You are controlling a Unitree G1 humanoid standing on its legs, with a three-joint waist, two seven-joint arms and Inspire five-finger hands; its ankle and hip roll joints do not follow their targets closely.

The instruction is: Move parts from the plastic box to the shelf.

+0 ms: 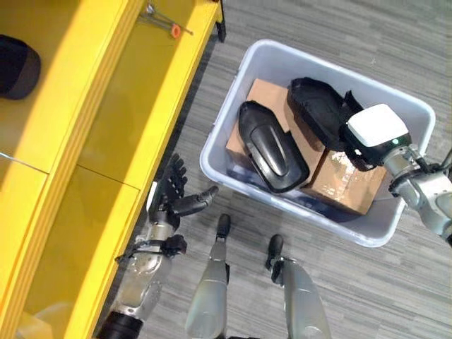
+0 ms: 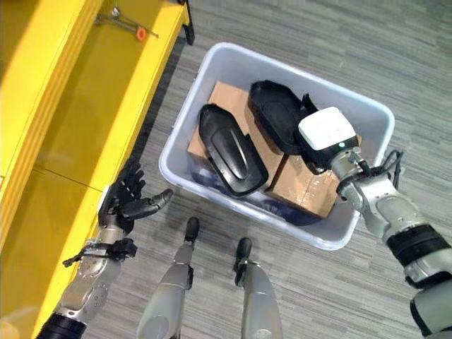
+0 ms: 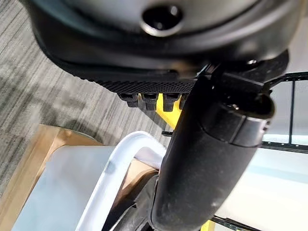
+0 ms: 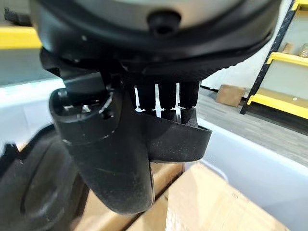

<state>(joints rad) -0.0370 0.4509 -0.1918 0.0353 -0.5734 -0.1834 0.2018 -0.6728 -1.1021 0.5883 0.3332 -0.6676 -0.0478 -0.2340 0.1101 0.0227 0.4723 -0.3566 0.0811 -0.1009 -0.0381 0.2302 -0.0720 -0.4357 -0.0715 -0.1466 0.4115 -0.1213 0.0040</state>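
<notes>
Your shelf (image 1: 106,127), the biggest thing here, runs yellow down your left side, its near bays bare and ready to take parts; a dark part (image 1: 18,65) already lies on a far bay, and a small metal tool with an orange tip (image 1: 166,22) rests near the top edge. To your right the box (image 1: 233,92) sits on the grey floor (image 1: 367,42), close enough that you can reach in without stepping. Inside it, two cartons (image 1: 346,180) raise the load, so the black parts lie high and easy to reach. One part (image 1: 272,147) lies face up, long and glossy, across the left carton, untouched. The other part (image 1: 316,106) lies hollow side up beside it, its raised rim offering a lip to grip. Your right hand (image 2: 321,138) is down on that rim: in the right wrist view the fingers (image 4: 166,98) curl over the edge with the thumb below it, so I judge it grasping that part, though the part has not left the box. Your left hand (image 2: 127,201) hangs between shelf and box, palm up, fingers spread and relaxed, holding nothing, likely waiting to support the part. Next, you probably need to lift clear of the box wall before swinging left.
</notes>
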